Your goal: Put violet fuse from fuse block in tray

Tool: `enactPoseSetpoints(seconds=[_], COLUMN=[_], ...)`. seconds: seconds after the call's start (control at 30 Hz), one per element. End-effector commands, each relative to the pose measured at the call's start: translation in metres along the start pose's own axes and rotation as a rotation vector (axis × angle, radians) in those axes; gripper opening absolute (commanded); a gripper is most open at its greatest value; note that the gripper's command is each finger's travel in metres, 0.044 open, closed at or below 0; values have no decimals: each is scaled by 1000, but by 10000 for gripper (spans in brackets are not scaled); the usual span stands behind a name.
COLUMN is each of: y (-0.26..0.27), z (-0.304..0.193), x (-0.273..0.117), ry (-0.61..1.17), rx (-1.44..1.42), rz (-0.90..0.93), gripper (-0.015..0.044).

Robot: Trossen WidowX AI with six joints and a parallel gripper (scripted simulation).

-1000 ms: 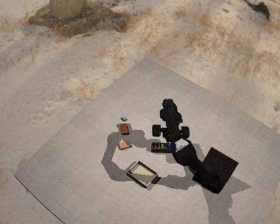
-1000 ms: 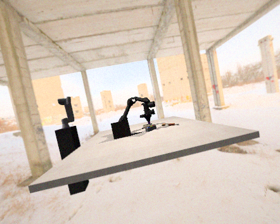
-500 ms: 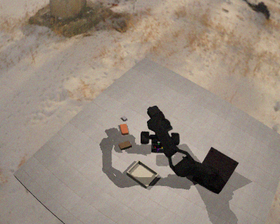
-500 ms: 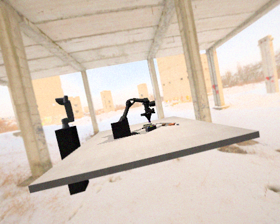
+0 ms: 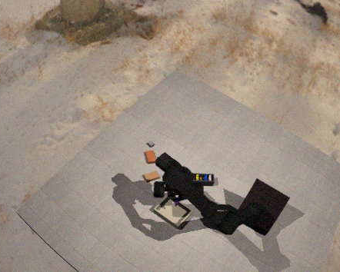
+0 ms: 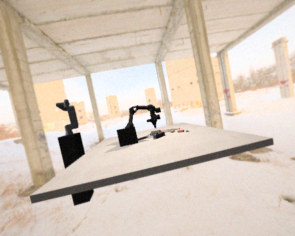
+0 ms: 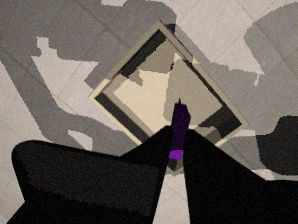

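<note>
The violet fuse [image 5: 176, 202] [image 6: 155, 126] [image 7: 180, 124] is out of the block and hangs between the fingertips. My gripper [image 5: 175, 197] [image 6: 154, 123] [image 7: 177, 134] is shut on it. In the wrist view the fuse shows over the tray [image 5: 166, 219] [image 7: 125, 60], near its corner closest to the fingers. In the exterior view the fuse is above the tray's height, in the air. The tray has a pale floor and no fuse lies on the parts that show. The fuse block [image 5: 205, 183] [image 6: 159, 135] stands apart, partly hidden by the arm in the top view; yellow, blue and white fuses show in it.
An orange-red block [image 5: 150, 157] [image 6: 180, 131], a tan block [image 5: 151, 176] [image 6: 172, 131] and a small grey piece [image 5: 151, 144] lie beyond the gripper. The arm's dark base [image 5: 266, 204] [image 6: 127, 137] stands on the table. A second dark arm [image 6: 72, 117] stands beyond the table edge.
</note>
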State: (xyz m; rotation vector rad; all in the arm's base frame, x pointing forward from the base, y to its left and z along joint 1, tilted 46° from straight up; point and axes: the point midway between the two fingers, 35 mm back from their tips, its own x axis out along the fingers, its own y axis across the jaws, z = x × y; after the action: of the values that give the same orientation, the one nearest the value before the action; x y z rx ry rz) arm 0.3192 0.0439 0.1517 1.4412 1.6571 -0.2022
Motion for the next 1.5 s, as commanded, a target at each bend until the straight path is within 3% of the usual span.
enactPoseSetpoints(seconds=[0.0, 0.97, 1.37, 1.47], y=[5, 5, 6, 5], z=[-10, -10, -10, -9], x=[-1, 38, 36, 17], ry=[4, 5, 0, 2], rx=[7, 6, 0, 3], rz=[7, 8, 6, 5], gripper=[0, 0, 315, 330])
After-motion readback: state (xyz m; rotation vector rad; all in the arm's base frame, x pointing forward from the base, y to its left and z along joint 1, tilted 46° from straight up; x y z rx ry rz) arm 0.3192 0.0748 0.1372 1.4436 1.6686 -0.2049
